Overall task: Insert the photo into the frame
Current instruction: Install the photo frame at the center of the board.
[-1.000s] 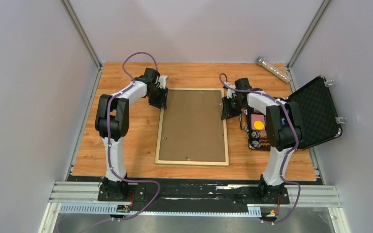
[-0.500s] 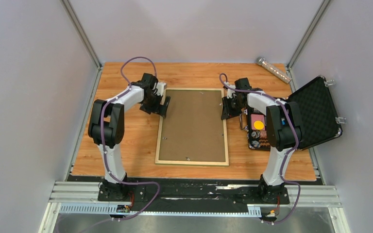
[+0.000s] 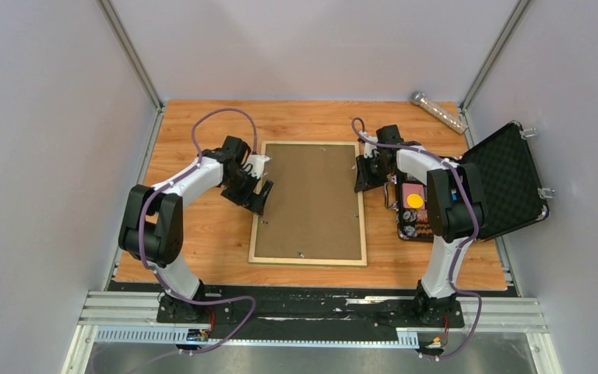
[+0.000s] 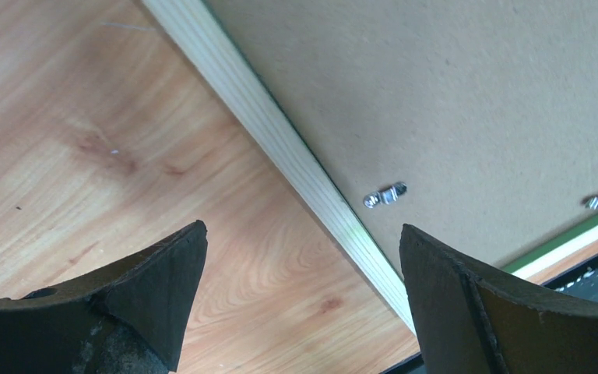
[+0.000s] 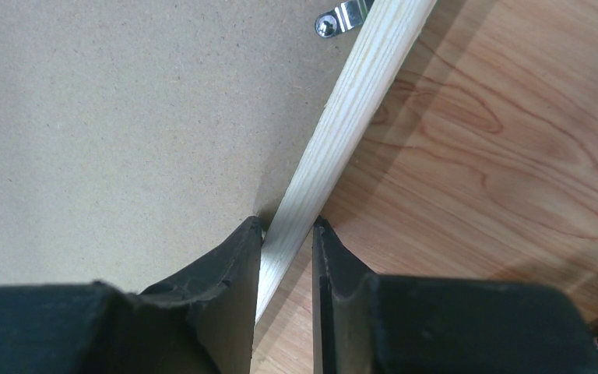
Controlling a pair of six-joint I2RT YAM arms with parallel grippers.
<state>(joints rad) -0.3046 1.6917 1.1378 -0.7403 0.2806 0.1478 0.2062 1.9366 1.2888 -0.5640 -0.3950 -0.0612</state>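
Frame (image 3: 307, 261): is lying face down, pale wood up, at the middle of the table (image 3: 218, 241), with a brown backing board (image 3: 311, 199) sitting inside its rails.
Left gripper (image 4: 302, 228): is hovering at the frame's 9 o'clock, jaws spread wide, released, straddling the left rail and gripping nothing.
Right gripper (image 5: 288, 222): is working at the frame's 2 o'clock, jaws clenched on the right rail.
Metal clip (image 4: 384, 195): is lying on the board just inside the left rail.

No writing, label, brand or number can be read on the frame (image 5: 342, 132), the backing board (image 3: 309, 199) or the open black case (image 3: 506, 179) at right.
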